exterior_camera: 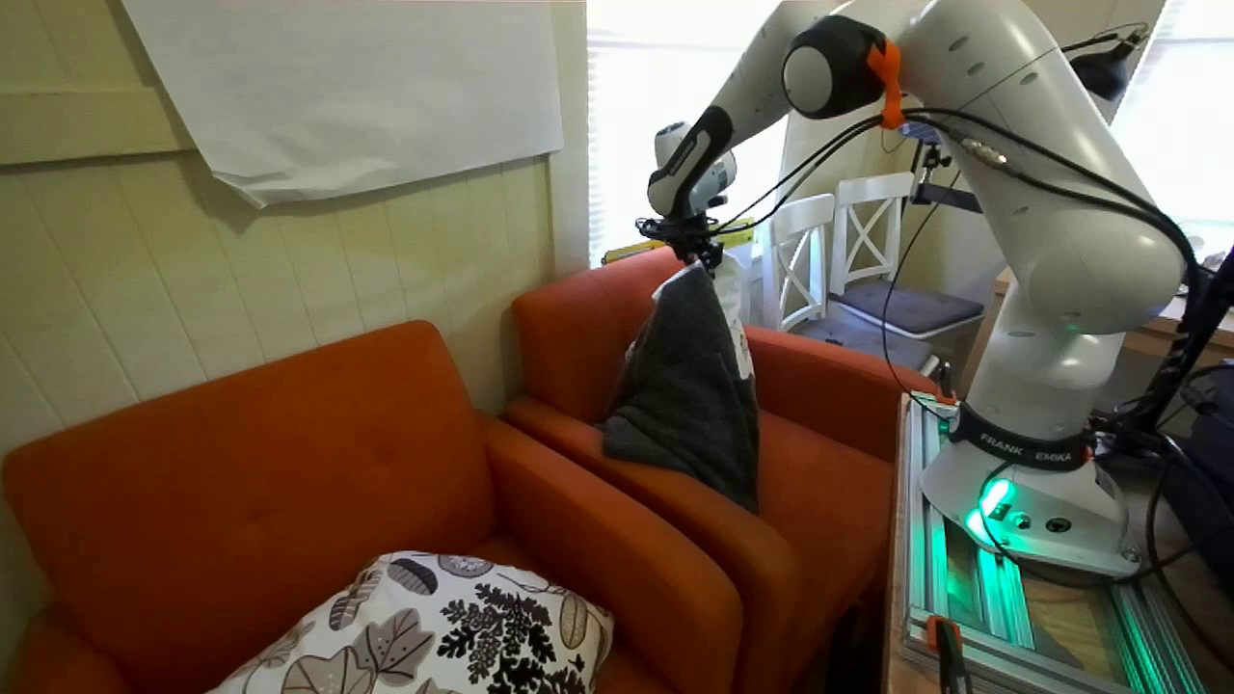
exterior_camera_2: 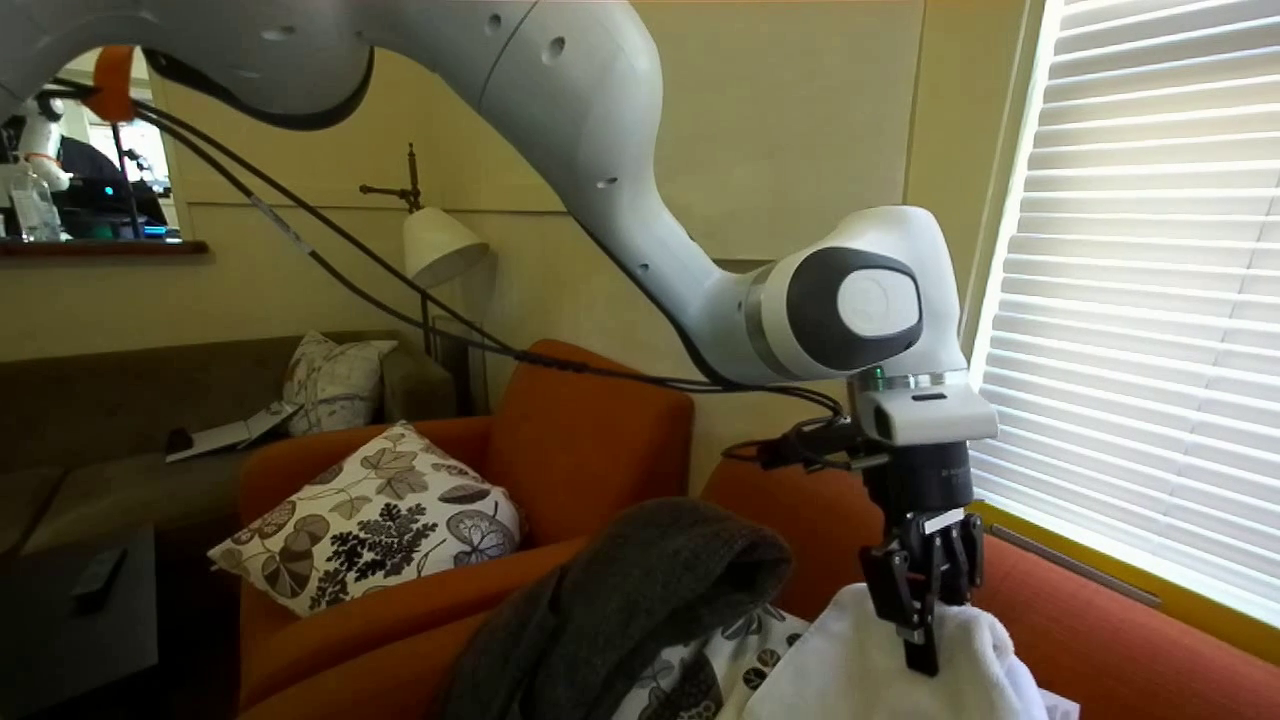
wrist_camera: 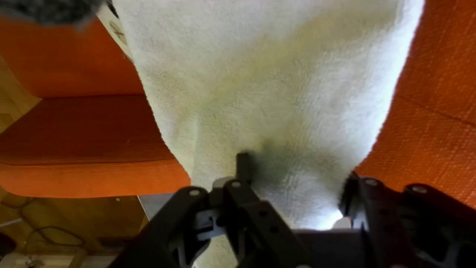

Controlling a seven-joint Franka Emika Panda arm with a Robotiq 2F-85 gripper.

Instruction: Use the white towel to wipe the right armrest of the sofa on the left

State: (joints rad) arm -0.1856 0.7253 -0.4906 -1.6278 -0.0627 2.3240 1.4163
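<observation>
The gripper (wrist_camera: 295,180) points down over the orange armchair (exterior_camera: 829,501) nearer the window (exterior_camera: 665,67), its jaws standing apart with the white towel (exterior_camera_2: 850,665) in the gap between them; whether they press on the fabric, I cannot tell. In an exterior view the towel sits near five o'clock, in front of that chair's backrest (exterior_camera_2: 815,535), and overlaps a floral cushion (exterior_camera_2: 700,672) toward its nine o'clock. A dark gray cloth (exterior_camera: 684,405) is heaped toward the towel's ten o'clock, on the same chair. The neighboring orange armchair (exterior_camera: 255,463) stands at eight o'clock in an exterior view; its armrest (exterior_camera: 617,549), on the four o'clock side, runs just beside the window-side armrest (exterior_camera: 718,530) and well apart from the towel. A leaf-patterned cushion (exterior_camera: 463,627) lies in that neighboring armchair, at seven o'clock. In an exterior view white blinds (exterior_camera_2: 1130,330) hang at three o'clock and a white lampshade (exterior_camera_2: 440,248) tilts at ten o'clock.
</observation>
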